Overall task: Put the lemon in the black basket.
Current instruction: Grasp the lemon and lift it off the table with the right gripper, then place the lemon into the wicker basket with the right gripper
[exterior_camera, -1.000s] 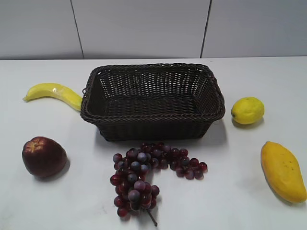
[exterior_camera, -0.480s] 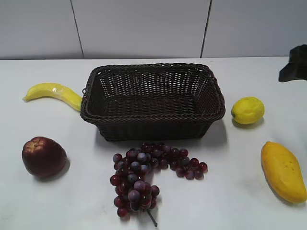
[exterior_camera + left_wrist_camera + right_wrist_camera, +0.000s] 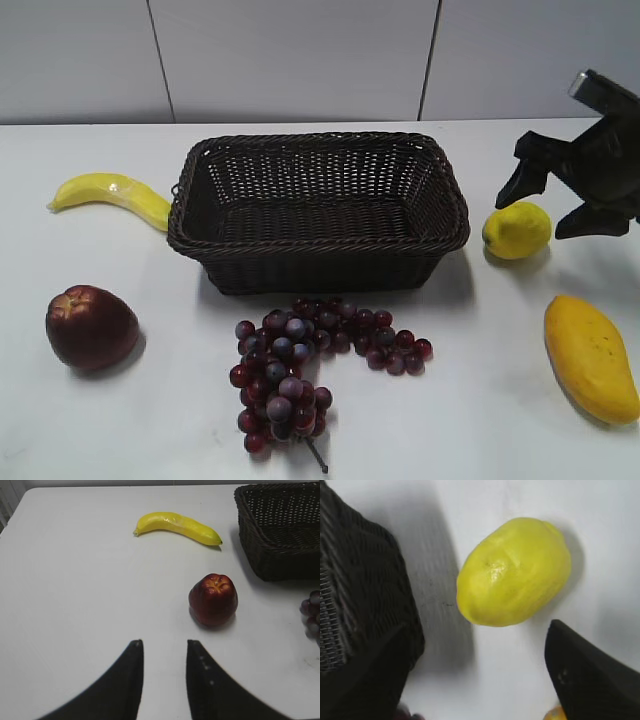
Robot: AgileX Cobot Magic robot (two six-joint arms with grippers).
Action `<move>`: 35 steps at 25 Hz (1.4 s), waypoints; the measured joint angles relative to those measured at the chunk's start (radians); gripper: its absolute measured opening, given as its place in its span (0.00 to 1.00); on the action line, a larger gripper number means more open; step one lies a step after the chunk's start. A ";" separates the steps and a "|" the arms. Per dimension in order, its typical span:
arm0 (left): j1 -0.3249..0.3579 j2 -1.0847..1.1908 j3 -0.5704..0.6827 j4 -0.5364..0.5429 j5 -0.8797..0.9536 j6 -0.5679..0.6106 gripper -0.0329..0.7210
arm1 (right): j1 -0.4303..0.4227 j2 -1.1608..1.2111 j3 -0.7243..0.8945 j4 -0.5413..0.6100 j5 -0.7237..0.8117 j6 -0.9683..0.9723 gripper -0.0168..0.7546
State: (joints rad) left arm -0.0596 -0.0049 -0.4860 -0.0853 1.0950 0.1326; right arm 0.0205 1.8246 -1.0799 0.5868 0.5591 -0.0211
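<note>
Left to right, exterior view: banana [image 3: 112, 195] and dark red apple [image 3: 91, 326] on white table [image 3: 120, 420], left of black basket [image 3: 318, 208]; red grapes [image 3: 305, 365] in front of basket; mango [image 3: 590, 355] at far right.
Left gripper [image 3: 164, 652] outside exterior view; wrist view only: fingers narrowly parted, nothing between, hovering over bare table short of apple; bases cut off at bottom edge.
Lemon [image 3: 516, 230] on table just right of basket, outside it.
Right gripper [image 3: 562, 200] spread wide, empty, just above and right of lemon, arm cut off at right edge.
Right wrist view: one fingertip [image 3: 590, 675] visible beside lemon [image 3: 514, 571], apart; other finger blurred.
</note>
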 joint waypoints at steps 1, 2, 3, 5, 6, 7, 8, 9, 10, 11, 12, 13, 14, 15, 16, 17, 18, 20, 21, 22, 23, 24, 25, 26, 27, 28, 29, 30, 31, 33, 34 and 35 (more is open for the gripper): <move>0.000 0.000 0.000 0.000 0.000 0.000 0.35 | 0.000 0.022 0.000 0.007 -0.015 0.013 0.90; 0.000 0.000 0.000 0.000 0.000 0.000 0.35 | 0.000 0.035 -0.001 0.011 -0.031 0.033 0.90; 0.000 0.000 0.000 0.000 0.000 0.000 0.35 | 0.000 0.048 -0.002 0.017 -0.053 0.051 0.90; 0.000 0.000 0.000 0.000 0.000 0.000 0.35 | 0.000 0.079 -0.002 0.025 -0.092 0.067 0.90; 0.000 0.000 0.000 0.000 0.000 0.000 0.35 | 0.000 0.091 -0.002 0.029 -0.102 0.074 0.90; 0.000 0.000 0.000 0.000 0.000 0.000 0.35 | 0.000 0.106 -0.003 0.030 -0.111 0.076 0.90; 0.000 0.000 0.000 0.000 0.000 0.000 0.35 | 0.000 0.117 -0.005 0.034 -0.121 0.077 0.90; 0.000 0.000 0.000 0.000 0.000 0.000 0.35 | 0.000 0.130 -0.007 0.039 -0.125 0.078 0.90; 0.000 0.000 0.000 0.000 0.000 0.000 0.35 | 0.000 0.139 -0.009 0.045 -0.133 0.080 0.89; 0.000 0.000 0.000 0.000 0.000 0.000 0.35 | 0.000 0.147 -0.010 0.045 -0.136 0.080 0.88; 0.000 0.000 0.000 0.000 0.000 0.000 0.35 | 0.000 0.151 -0.011 0.045 -0.143 0.080 0.87; 0.000 0.000 0.000 0.000 0.000 0.000 0.35 | 0.000 0.151 -0.012 0.045 -0.147 0.078 0.85; 0.000 0.000 0.000 0.000 0.000 0.000 0.35 | 0.000 0.151 -0.017 0.045 -0.150 0.074 0.83; 0.000 0.000 0.000 0.000 0.000 0.000 0.35 | 0.000 0.151 -0.025 0.045 -0.150 0.061 0.81; 0.000 0.000 0.000 0.000 0.000 0.000 0.35 | 0.000 0.151 -0.034 0.044 -0.149 0.051 0.81; 0.000 0.000 0.000 0.000 0.000 0.000 0.35 | 0.000 0.151 -0.048 0.039 -0.144 0.039 0.81; 0.000 0.000 0.000 0.000 0.000 0.000 0.35 | 0.000 0.152 -0.063 0.027 -0.138 0.032 0.81; 0.000 0.000 0.000 0.000 0.000 0.000 0.35 | 0.000 0.152 -0.098 -0.001 -0.113 0.021 0.81; 0.000 0.000 0.000 0.000 0.000 0.000 0.35 | 0.000 0.152 -0.115 -0.015 -0.086 0.021 0.81; 0.000 0.000 0.000 0.000 0.000 0.000 0.35 | 0.000 0.152 -0.134 -0.033 -0.050 0.021 0.81; 0.000 0.000 0.000 0.000 0.000 0.000 0.35 | 0.000 0.152 -0.160 -0.046 -0.014 0.021 0.81; 0.000 0.000 0.000 0.000 0.000 0.000 0.35 | 0.000 0.152 -0.190 -0.060 0.034 0.021 0.81; 0.000 0.000 0.000 0.000 0.000 0.000 0.35 | 0.000 0.152 -0.219 -0.071 0.087 0.021 0.81; 0.000 0.000 0.000 0.000 0.000 0.000 0.35 | 0.000 0.152 -0.257 -0.078 0.142 0.003 0.81; 0.000 0.000 0.000 0.000 0.000 0.000 0.35 | 0.001 0.152 -0.299 -0.083 0.190 -0.013 0.81; 0.000 0.000 0.000 0.000 0.000 0.000 0.35 | 0.002 0.152 -0.347 -0.086 0.248 -0.025 0.80; 0.000 0.000 0.000 0.000 0.000 0.000 0.35 | 0.003 0.152 -0.390 -0.086 0.306 -0.035 0.80; 0.000 0.000 0.000 0.000 0.000 0.000 0.35 | 0.004 0.152 -0.445 -0.084 0.354 -0.045 0.80; 0.000 0.000 0.000 0.000 0.000 0.000 0.35 | 0.004 0.152 -0.502 -0.072 0.411 -0.057 0.80; 0.000 0.000 0.000 0.000 0.000 0.000 0.35 | 0.011 0.152 -0.603 -0.035 0.499 -0.089 0.80; 0.000 0.000 0.000 0.000 0.000 0.000 0.35 | 0.018 0.152 -0.650 -0.002 0.529 -0.108 0.80; 0.000 0.000 0.000 0.000 0.000 0.000 0.35 | 0.028 0.150 -0.687 0.034 0.546 -0.121 0.80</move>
State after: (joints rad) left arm -0.0596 -0.0049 -0.4860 -0.0853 1.0950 0.1325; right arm 0.0484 1.9744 -1.7666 0.6210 1.1055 -0.1423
